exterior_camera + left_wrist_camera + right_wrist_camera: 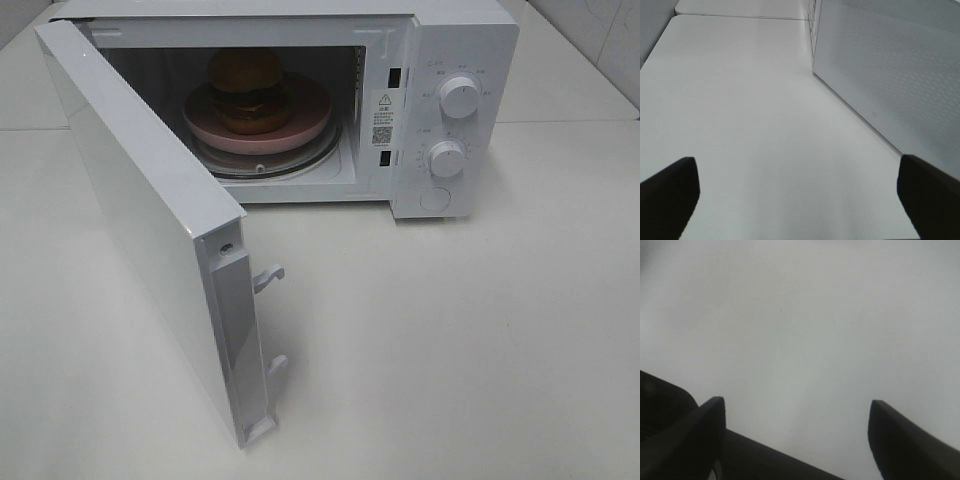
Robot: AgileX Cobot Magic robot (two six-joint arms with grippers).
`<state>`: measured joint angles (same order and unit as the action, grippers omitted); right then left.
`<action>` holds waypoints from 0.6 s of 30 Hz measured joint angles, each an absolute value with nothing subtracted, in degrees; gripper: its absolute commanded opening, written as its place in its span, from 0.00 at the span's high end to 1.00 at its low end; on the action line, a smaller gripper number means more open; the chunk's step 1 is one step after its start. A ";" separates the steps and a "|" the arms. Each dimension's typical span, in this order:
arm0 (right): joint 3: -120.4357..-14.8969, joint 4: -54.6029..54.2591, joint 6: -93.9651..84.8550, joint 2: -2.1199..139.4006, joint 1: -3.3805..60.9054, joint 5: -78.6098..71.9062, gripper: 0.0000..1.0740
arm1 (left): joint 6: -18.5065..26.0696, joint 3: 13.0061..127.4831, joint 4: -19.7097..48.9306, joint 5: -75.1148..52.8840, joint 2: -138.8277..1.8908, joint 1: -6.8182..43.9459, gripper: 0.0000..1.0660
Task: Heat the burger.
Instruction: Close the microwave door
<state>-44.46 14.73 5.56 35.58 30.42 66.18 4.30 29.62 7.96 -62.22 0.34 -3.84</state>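
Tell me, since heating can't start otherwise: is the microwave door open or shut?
Open. The door stands swung wide, and the burger on its pink plate shows inside the microwave.

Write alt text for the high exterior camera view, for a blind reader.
A burger sits on a pink plate inside a white microwave whose door hangs wide open. The microwave stands on a white table, two dials on its right panel.

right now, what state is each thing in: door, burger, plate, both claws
microwave door: swung wide open
burger: upright on the pink plate, inside the microwave
pink plate: on the glass turntable
left claw: open, empty
right claw: open, empty
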 measured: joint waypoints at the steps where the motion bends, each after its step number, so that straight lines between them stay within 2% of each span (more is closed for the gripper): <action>1: -44.46 14.67 6.02 32.09 29.39 66.69 0.29 | 4.30 29.62 7.96 -62.22 0.34 -3.84 0.04; 3: -44.46 14.67 5.96 30.77 28.19 66.69 0.29 | 4.30 29.62 7.96 -62.22 0.34 -3.84 0.04; 7: -44.46 14.38 5.84 23.66 20.74 65.78 0.29 | 4.30 29.62 7.96 -62.22 0.34 -3.84 0.04; 12: -43.83 13.29 5.79 17.65 17.25 62.85 0.29 | 4.30 29.62 7.96 -62.22 0.34 -3.84 0.04; 18: -38.04 9.00 4.70 7.05 11.12 60.45 0.28 | 4.30 29.62 7.96 -62.22 0.34 -3.84 0.04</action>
